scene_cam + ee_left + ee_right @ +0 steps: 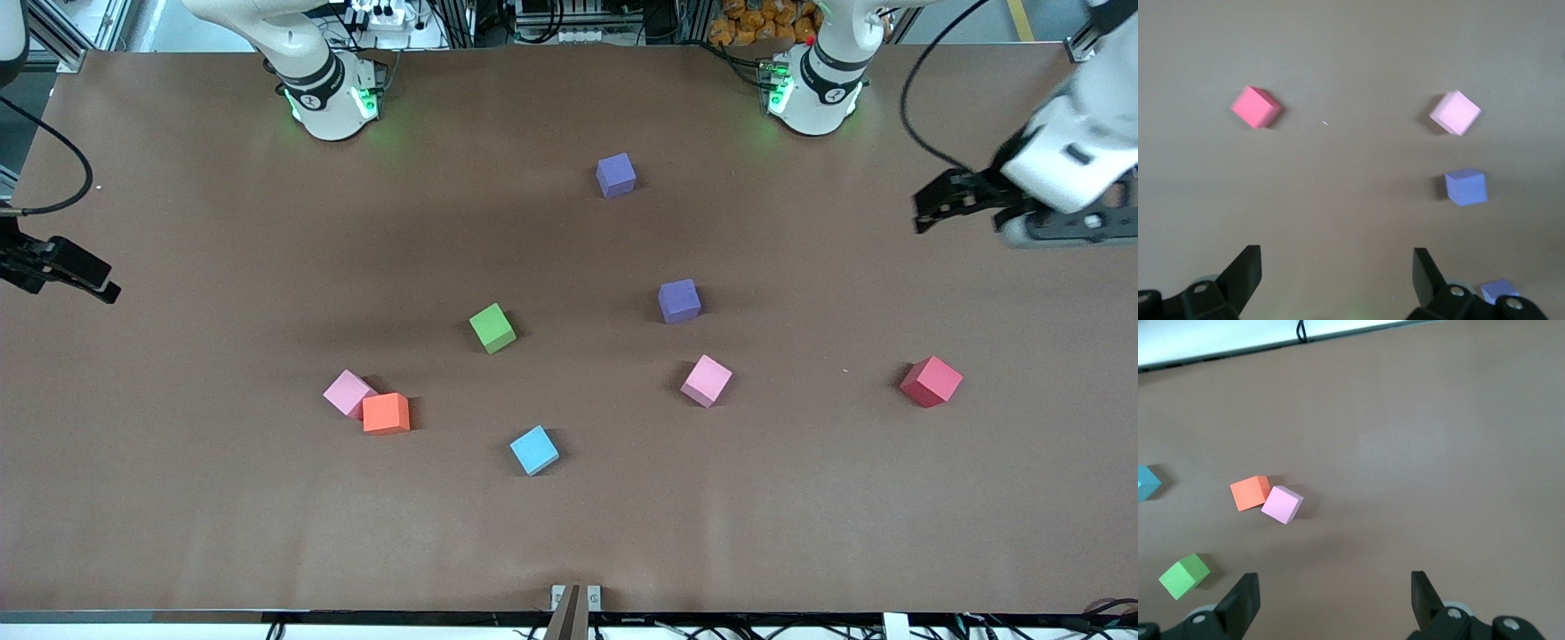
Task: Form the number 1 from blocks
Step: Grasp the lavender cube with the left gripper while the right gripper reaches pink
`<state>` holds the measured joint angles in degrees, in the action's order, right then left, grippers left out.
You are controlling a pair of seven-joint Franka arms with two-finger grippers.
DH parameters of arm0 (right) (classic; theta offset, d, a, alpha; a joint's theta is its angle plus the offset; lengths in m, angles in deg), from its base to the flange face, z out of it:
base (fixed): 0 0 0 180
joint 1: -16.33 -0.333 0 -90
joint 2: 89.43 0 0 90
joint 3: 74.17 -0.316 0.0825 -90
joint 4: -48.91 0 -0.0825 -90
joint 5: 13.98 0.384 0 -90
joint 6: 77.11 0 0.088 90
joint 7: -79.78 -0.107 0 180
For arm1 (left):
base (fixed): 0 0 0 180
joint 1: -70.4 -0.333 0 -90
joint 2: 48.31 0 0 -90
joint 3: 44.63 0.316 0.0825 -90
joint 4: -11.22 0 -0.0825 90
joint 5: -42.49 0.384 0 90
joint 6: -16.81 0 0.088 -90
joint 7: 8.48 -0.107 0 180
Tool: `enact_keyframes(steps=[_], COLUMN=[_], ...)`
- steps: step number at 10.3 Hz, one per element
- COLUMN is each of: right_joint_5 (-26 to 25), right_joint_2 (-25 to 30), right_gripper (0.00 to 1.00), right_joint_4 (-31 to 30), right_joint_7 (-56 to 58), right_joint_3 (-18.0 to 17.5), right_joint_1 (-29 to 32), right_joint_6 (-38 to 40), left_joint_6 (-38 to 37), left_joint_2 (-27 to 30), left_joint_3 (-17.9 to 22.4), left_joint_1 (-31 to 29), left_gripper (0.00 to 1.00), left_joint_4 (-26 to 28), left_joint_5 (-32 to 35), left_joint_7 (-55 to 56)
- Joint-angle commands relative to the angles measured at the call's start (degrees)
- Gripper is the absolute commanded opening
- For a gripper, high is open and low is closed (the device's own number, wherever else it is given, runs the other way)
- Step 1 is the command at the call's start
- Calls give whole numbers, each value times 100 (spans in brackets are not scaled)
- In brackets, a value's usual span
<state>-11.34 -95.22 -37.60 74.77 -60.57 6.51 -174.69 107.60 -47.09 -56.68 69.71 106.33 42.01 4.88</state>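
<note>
Two purple blocks [616,174] [679,300] lie toward the left arm's end, one nearer the bases. A pink block [706,380] sits nearer the front camera than they do. A second pink block [348,393] touches the orange block [387,413] toward the right arm's end. My left gripper [933,203] hangs open and empty over bare table at its end, and its wrist view shows a pink block [1455,113] and two purple ones [1465,187] [1499,291]. My right gripper [84,271] is open and empty over its own end, looking at orange [1249,493] and pink [1282,505].
A green cube [492,328] lies mid-table and a light blue cube [534,450] nearer the front camera. A red cube [931,381] sits toward the left arm's end. The brown table [569,533] ends at a front edge with a small bracket [575,597].
</note>
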Motion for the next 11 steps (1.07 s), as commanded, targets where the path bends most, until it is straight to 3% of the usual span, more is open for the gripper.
enact_keyframes(steps=[1,2,3,7,9,11], right_joint_5=[409,891,1000,940,722,501], right_joint_2=[-771,-1053,-1377,-2556,-2716,-2717], right_gripper=[100,100,100,100,100,100], right_joint_4=[204,265,266,721,662,224], right_joint_7=[-70,-79,-79,471,1077,2043], right_joint_3=[-68,-51,-42,-24,-33,-103], right_joint_1=[-2,-2,-2,-466,-713,-863], right_joint_6=[-59,-373,-637,-1167,-1420,-1886], left_joint_6=[315,473,832,2334,3300,4408], left_joint_2=[-96,-114,-105,-122,-341,-657], left_joint_3=[-1032,-1402,-1815,-3091,-3435,-3541], left_joint_1=[-54,-45,-54,112,367,613], left_gripper=[100,100,100,100,100,100], left_joint_4=[479,734,1163,2544,3221,3776], left_joint_5=[-50,-49,-136,-585,-621,-699], left_joint_7=[1320,1553,1825,2881,3276,3855])
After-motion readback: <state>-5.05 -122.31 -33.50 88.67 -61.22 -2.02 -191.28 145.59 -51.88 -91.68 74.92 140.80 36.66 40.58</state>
